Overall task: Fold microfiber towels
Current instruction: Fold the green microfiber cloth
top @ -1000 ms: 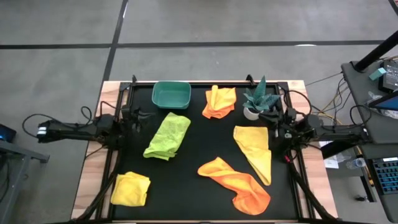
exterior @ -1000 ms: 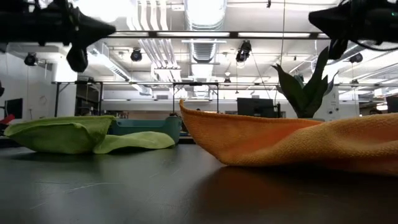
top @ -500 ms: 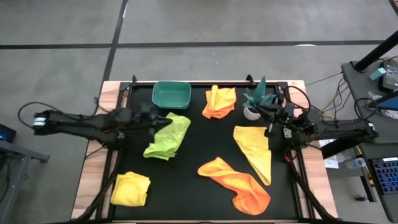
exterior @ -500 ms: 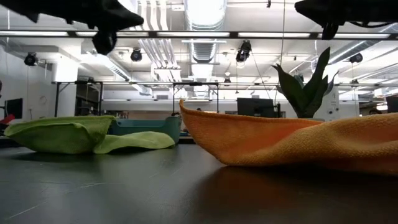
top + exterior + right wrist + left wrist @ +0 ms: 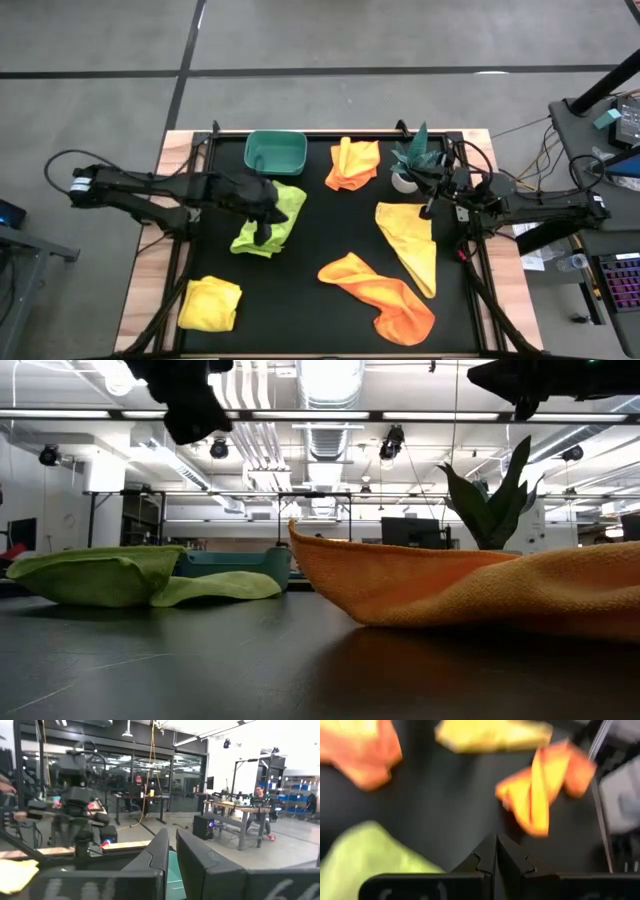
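Over the lime towel (image 5: 272, 219), the shut left pincer (image 5: 262, 233) hides its middle.

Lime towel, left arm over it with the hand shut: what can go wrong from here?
1. The left hand is above the lime green towel with its fingers shut; coming down like that would likely push the cloth instead of pinching it.
2. The towel lies crumpled close to the teal bin, so a drag toward it could bunch the cloth against the rim.
3. The right hand waits by the potted plant; a swing from there could tip it.
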